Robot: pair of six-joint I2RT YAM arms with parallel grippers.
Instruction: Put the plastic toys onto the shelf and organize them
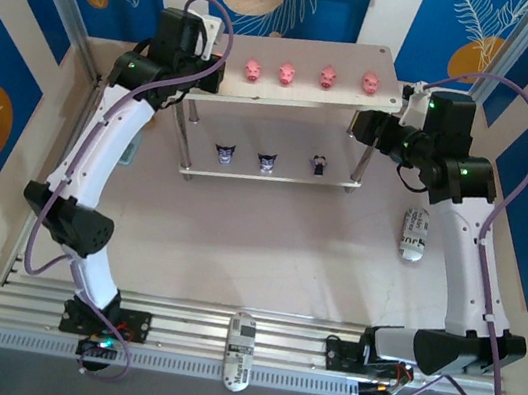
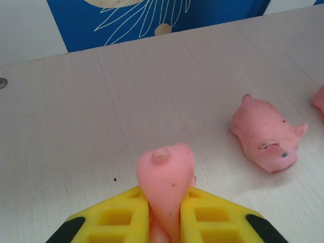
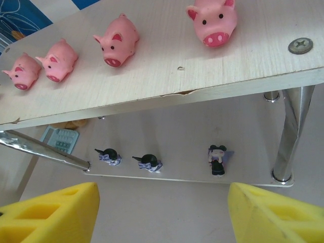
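The left pincer is clamped on a pink pig over the top board of the shelf. The right pincer stands wide and empty.

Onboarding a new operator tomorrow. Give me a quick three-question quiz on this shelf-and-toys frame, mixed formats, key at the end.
1. Multiple choice: what is the left gripper holding over the top board?
A. a pink pig
B. a teal clock
C. nothing

2. True or false: the right gripper is shut on a toy.

3. Count: how many dark figurines are on the lower board?

Key:
1. A. The pig is squeezed between the yellow fingers.
2. False. Its jaws stand wide apart with nothing between them.
3. Three.
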